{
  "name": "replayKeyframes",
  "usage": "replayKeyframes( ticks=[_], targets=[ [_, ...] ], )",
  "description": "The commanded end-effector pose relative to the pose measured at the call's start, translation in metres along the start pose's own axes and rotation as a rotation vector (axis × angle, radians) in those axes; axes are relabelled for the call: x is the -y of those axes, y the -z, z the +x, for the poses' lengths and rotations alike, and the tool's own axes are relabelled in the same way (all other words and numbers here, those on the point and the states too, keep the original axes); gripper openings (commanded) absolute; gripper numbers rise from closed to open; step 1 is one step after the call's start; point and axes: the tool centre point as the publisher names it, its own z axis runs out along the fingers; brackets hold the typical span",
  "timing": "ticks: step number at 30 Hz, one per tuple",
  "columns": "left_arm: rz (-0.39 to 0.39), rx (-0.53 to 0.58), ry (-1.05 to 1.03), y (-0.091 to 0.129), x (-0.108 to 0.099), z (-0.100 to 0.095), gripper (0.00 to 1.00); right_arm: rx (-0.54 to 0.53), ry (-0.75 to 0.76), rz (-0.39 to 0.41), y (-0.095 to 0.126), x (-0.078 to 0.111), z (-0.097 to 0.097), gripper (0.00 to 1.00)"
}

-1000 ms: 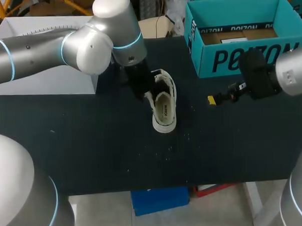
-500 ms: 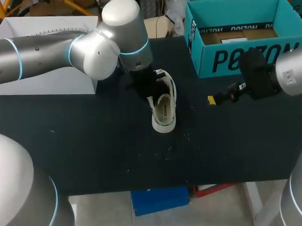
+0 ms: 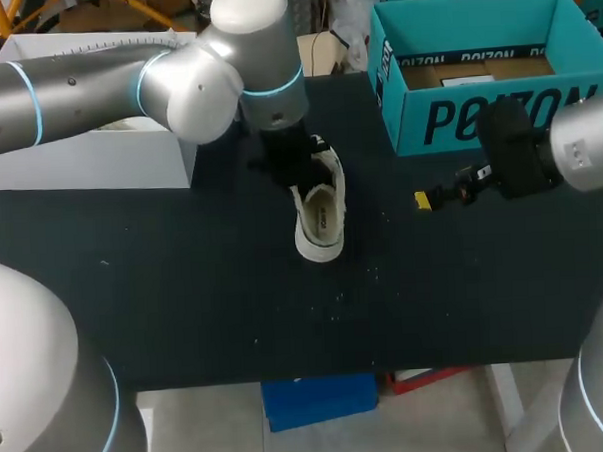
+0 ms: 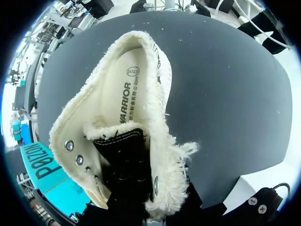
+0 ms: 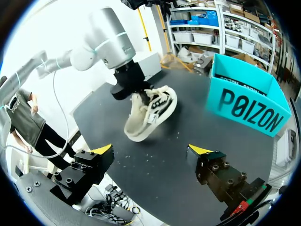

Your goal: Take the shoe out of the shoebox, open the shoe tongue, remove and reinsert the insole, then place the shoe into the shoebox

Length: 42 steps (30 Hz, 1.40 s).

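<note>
From above, the shoe has slid a little left on the bench and tipped since a second ago, drawn by the left pincer at its far end, well clear of the box at far right. The left wrist looks down into the shoe, black tongue closest and insole still inside, and that pincer is clamped on the shoe. From the right wrist, the right pincer hangs spread and empty. The shoe stands tilted ahead, so the move into the white shoebox seems under way.
</note>
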Motion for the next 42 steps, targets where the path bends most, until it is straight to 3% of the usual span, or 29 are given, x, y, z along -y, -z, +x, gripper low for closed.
replayKeyframes(
  ticks=[1,7,12,18,22,30,38,42],
  targets=[
    [-0.043,-0.016,0.047,0.062,0.008,-0.006,0.00,0.000,-0.001,0.003,-0.001,-0.001,0.000,1.00],
    [-0.089,0.050,0.266,0.127,0.001,-0.022,0.00,0.000,-0.001,0.003,-0.001,-0.001,0.000,1.00],
    [-0.146,0.126,0.511,0.165,-0.013,-0.024,0.00,0.000,-0.001,0.003,-0.001,-0.001,0.000,1.00],
    [-0.255,0.150,0.826,0.195,-0.036,-0.006,0.00,0.000,-0.001,0.003,-0.001,-0.001,0.000,1.00],
    [-0.273,0.142,0.986,0.203,-0.047,0.013,0.00,0.000,-0.001,0.003,-0.001,-0.001,0.000,1.00],
    [-0.285,0.136,1.144,0.201,-0.069,0.069,0.00,0.000,-0.001,0.003,-0.001,-0.001,0.000,1.00],
    [-0.289,0.168,1.218,0.201,-0.124,0.167,0.00,0.000,-0.001,0.003,-0.001,-0.001,0.000,1.00],
    [-0.292,0.175,1.224,0.204,-0.151,0.207,0.00,0.000,-0.001,0.003,-0.001,-0.001,0.000,1.00]
  ],
)
